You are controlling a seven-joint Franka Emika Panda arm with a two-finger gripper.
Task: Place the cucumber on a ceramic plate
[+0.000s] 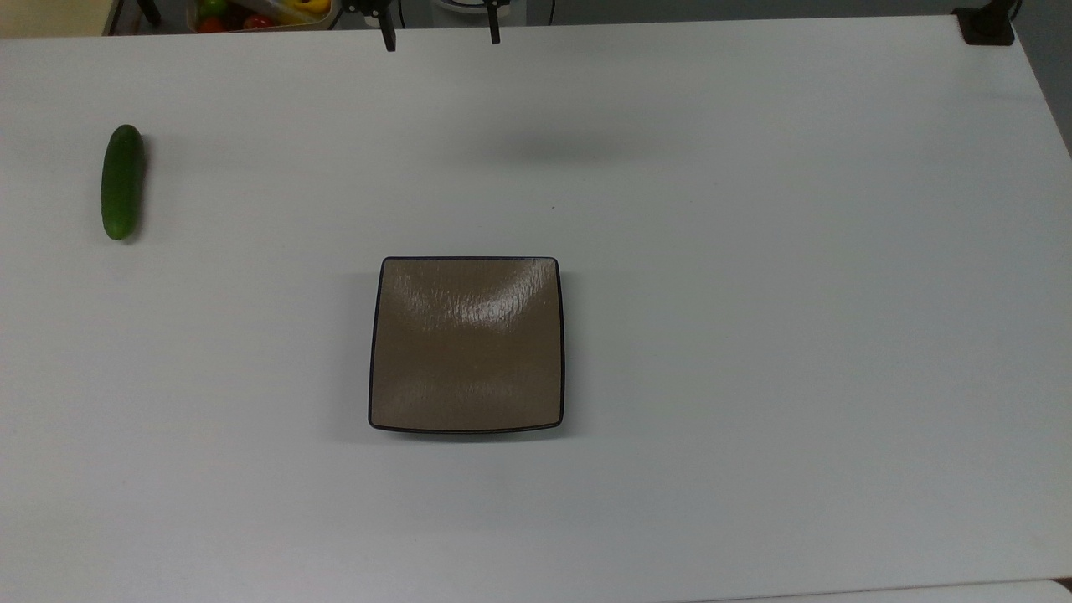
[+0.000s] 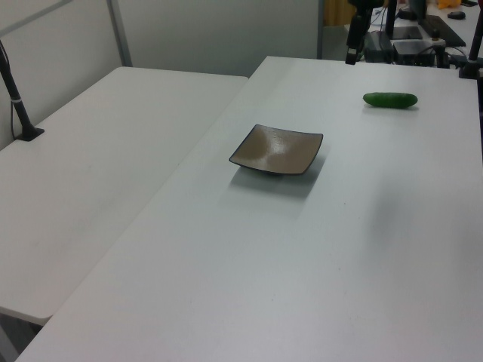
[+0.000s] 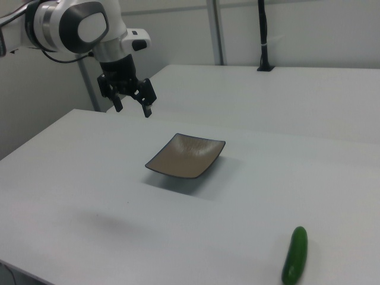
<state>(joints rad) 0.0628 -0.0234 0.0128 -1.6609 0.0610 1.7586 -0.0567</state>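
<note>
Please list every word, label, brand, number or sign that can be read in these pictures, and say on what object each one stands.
There are none: no writing can be read on the cucumber, the ceramic plate, the white table, or the gripper.

The white-and-grey robot arm (image 3: 71, 27) runs off the right view's left and top edges — its base is out of frame. In the top view just two black fingertips (image 1: 388, 38) poke in past the top edge, the rest cut away. A container of red, green and yellow items (image 1: 260, 12) at the top view's upper left is clipped too — the pieces are too small to name. The white worktop (image 1: 754, 251) overruns every view's edges.
</note>
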